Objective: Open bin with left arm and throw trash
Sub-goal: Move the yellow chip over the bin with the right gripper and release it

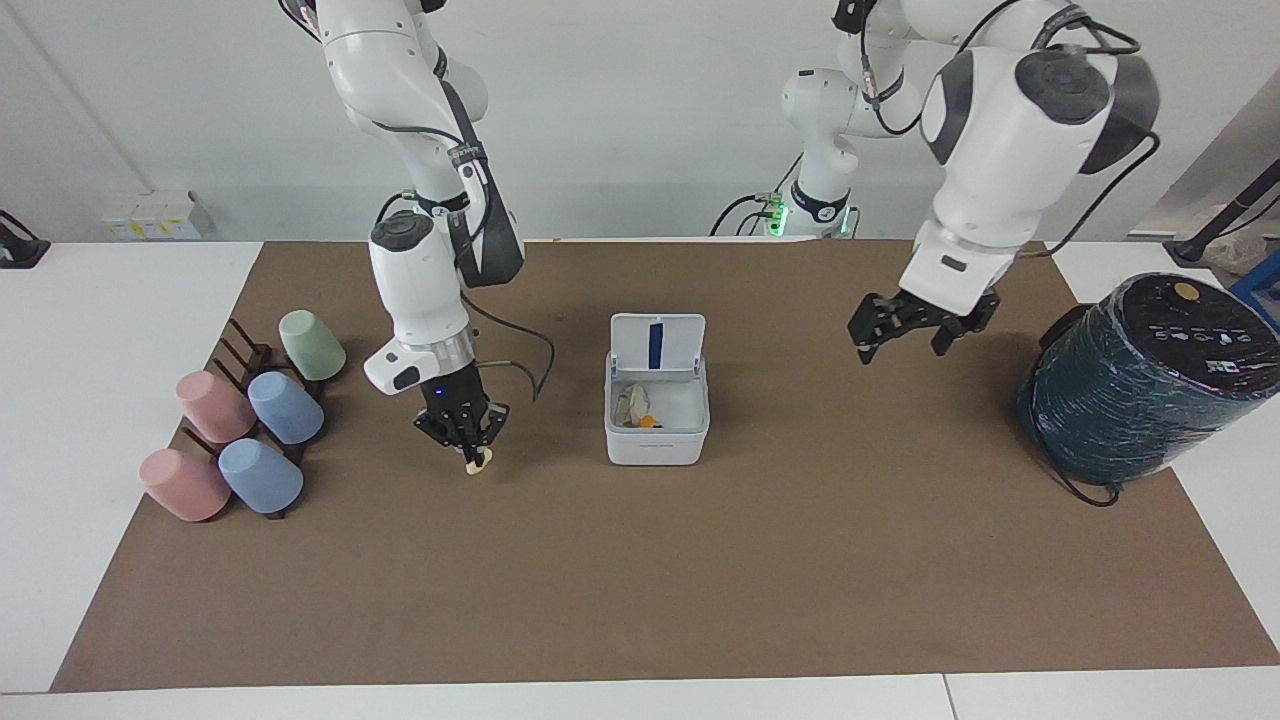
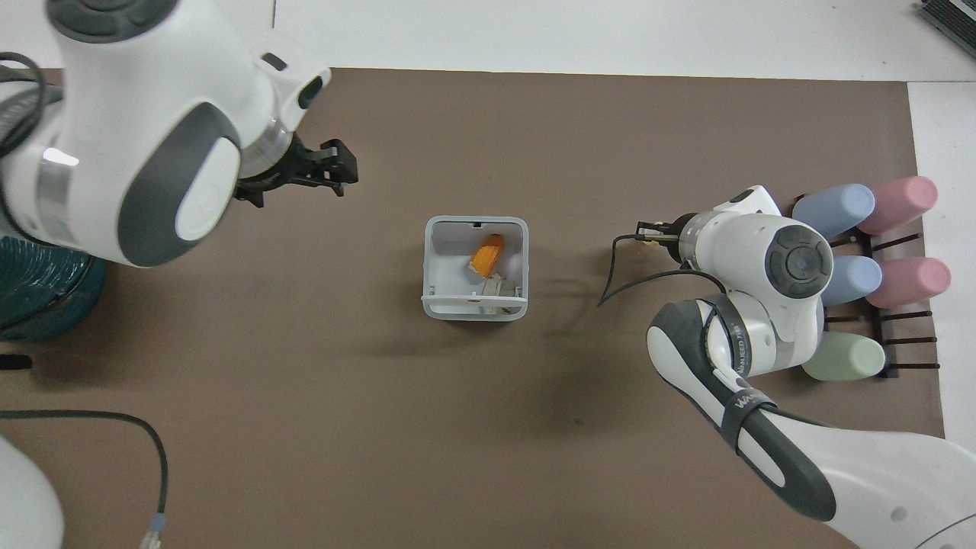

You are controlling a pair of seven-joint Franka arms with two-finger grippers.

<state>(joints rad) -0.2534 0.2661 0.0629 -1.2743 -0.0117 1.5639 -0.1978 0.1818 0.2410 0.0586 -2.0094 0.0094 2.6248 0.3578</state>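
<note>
The white bin (image 1: 657, 445) stands mid-mat with its lid (image 1: 657, 345) upright and open, blue strip showing. Inside lie the white tissue wad (image 1: 630, 403) and the bright orange peel piece (image 1: 649, 421); the orange piece also shows in the overhead view (image 2: 487, 254), inside the bin's rim (image 2: 431, 267). My right gripper (image 1: 470, 450) is shut on the pale yellow peel bit (image 1: 479, 465), low over the mat between the cup rack and the bin. My left gripper (image 1: 900, 345) is open and empty, raised over the mat between the bin and the teal cylinder; it also shows in the overhead view (image 2: 332, 164).
A large dark teal wrapped cylinder (image 1: 1140, 380) stands at the left arm's end of the table. A rack of pastel cups (image 1: 240, 430) lies at the right arm's end, close to my right arm. A cable (image 2: 91, 427) lies near the left arm's base.
</note>
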